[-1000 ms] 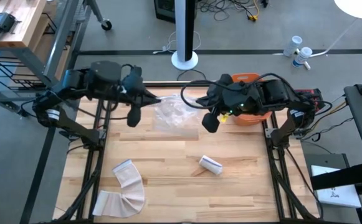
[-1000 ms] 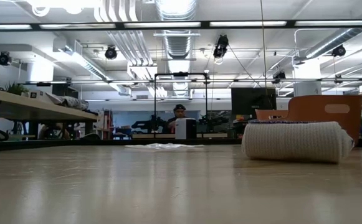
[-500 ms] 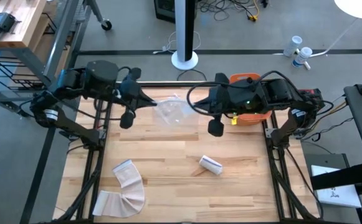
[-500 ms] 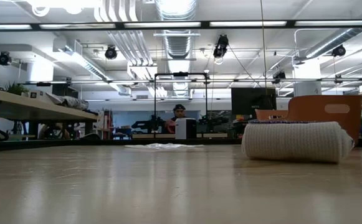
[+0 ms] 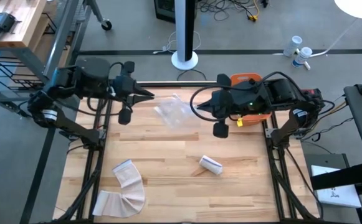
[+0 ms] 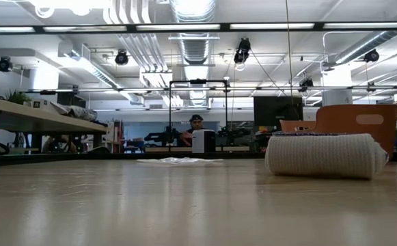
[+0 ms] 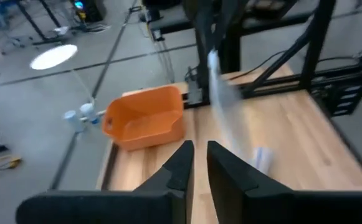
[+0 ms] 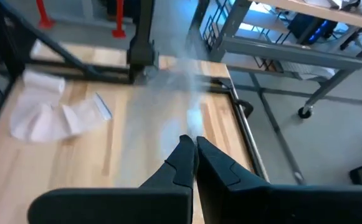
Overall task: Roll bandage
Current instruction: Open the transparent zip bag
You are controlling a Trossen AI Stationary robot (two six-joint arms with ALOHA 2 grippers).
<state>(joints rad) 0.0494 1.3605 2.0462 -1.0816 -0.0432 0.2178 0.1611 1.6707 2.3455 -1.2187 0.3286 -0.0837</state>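
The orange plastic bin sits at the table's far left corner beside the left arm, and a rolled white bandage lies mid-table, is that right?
Not quite. The orange plastic bin sits at the table's far right corner, beside the right arm, as the high view shows. The rolled white bandage does lie mid-table.

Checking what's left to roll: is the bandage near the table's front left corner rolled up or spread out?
Spread out: the bandage strip lies flat and curved on the table, while the rolled bandage sits apart.
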